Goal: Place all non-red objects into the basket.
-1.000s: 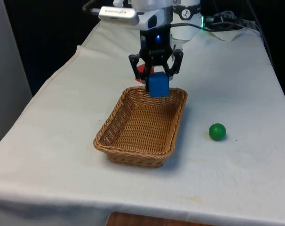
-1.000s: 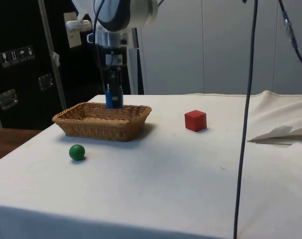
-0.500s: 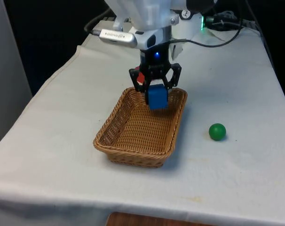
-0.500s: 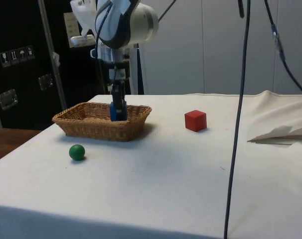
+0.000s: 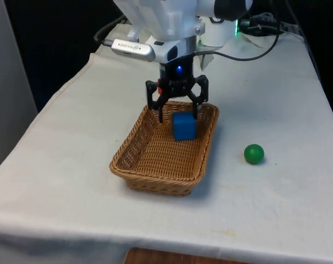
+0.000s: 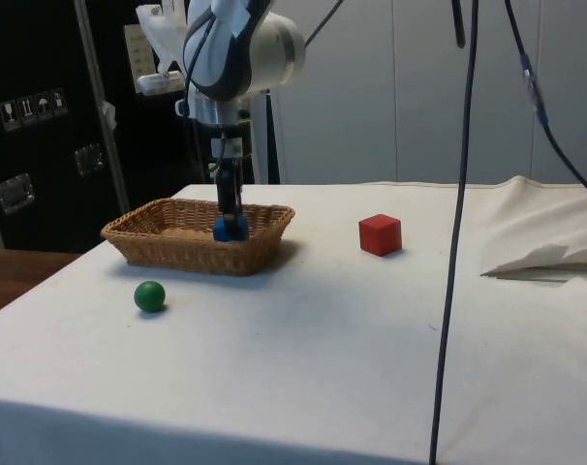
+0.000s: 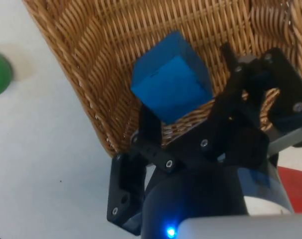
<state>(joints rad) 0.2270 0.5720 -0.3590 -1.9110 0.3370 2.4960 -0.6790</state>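
Three objects on the white cloth, read from the front view's left to right. At about the centre of the scene, wicker basket, with blue cube inside near its far end. Directly above, gripper spread wide, fingers apart from the cube, pinching nothing. Behind the arm at 12 o'clock, red cube, seen clearly in the side view, correctly outside. At 3 o'clock of the basket, green ball, not yet collected. Possible trouble: ball rolling away if touched off-centre by one finger; also snagging the basket rim on lifting out.
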